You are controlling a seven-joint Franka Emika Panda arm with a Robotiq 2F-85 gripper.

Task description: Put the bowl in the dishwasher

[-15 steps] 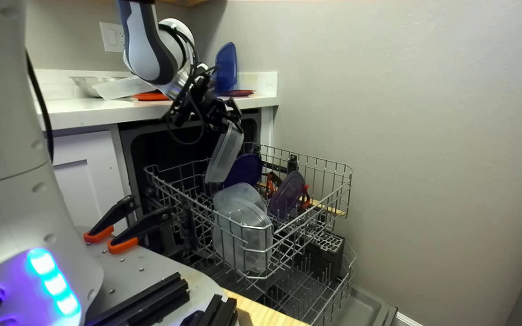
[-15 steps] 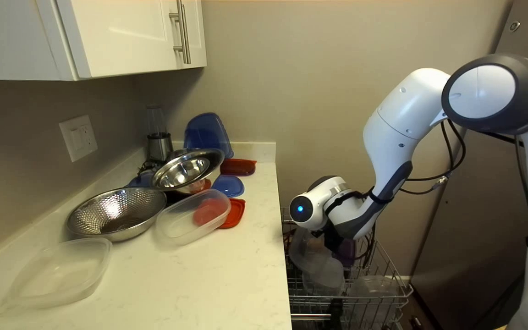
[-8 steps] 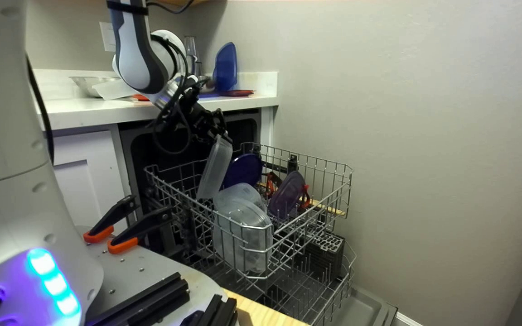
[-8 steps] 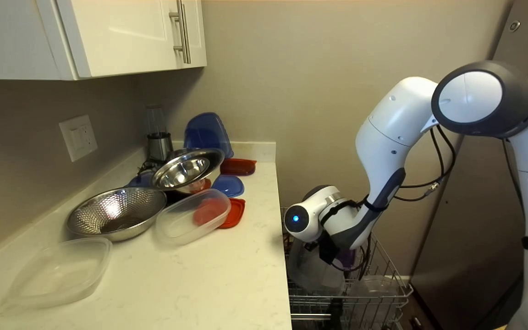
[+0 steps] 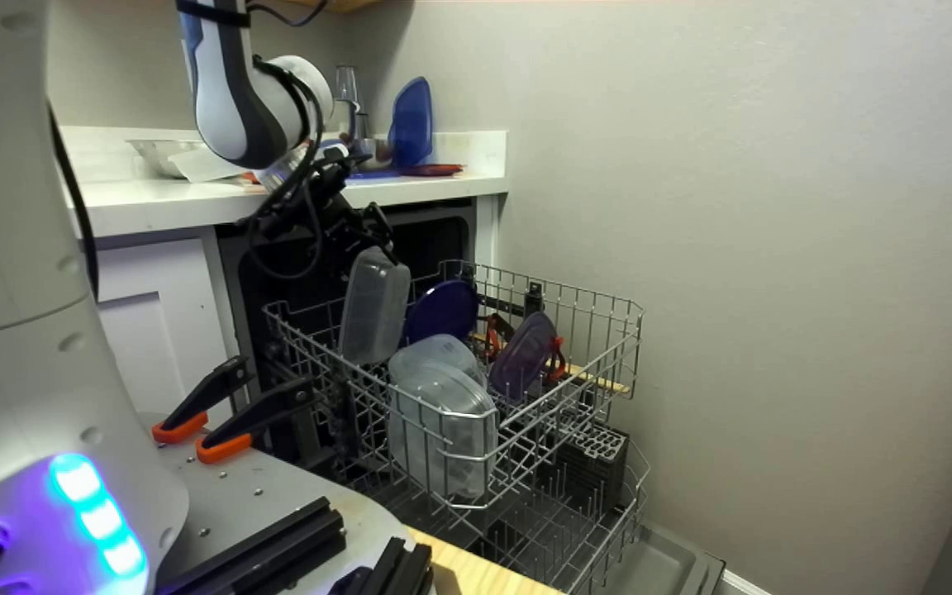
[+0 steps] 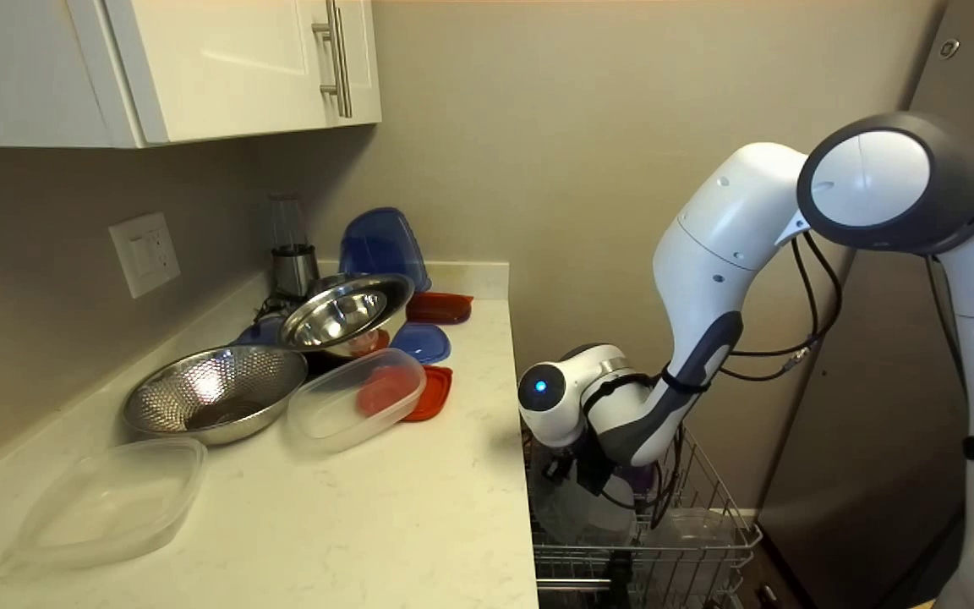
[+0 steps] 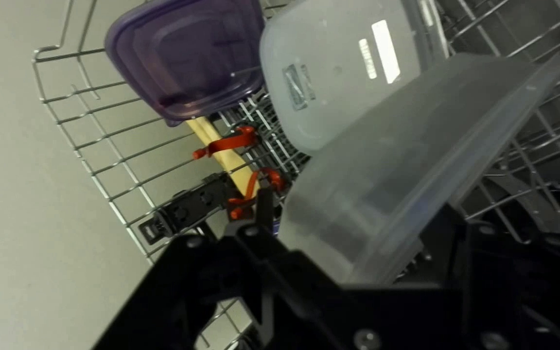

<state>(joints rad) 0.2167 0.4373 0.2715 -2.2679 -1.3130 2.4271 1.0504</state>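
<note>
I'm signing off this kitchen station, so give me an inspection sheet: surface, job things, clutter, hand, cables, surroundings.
Surface: white countertop runs above the black-cavity dishwasher.
Job things: translucent grey plastic bowl on end, slightly tilted, at the pulled-out silver wire upper rack; whether it rests there is unclear.
Clutter: on the countertop, round textured metal basin, leaning blue plastic lid, flat red plastic lid.
Hand: black two-fingered hand open, fingers either side of the bowl; contact unclear.
Cables: black cables loop along the white robot arm; snags, nothing seen.
Surroundings: beige wall, white wall cabinet.
</note>
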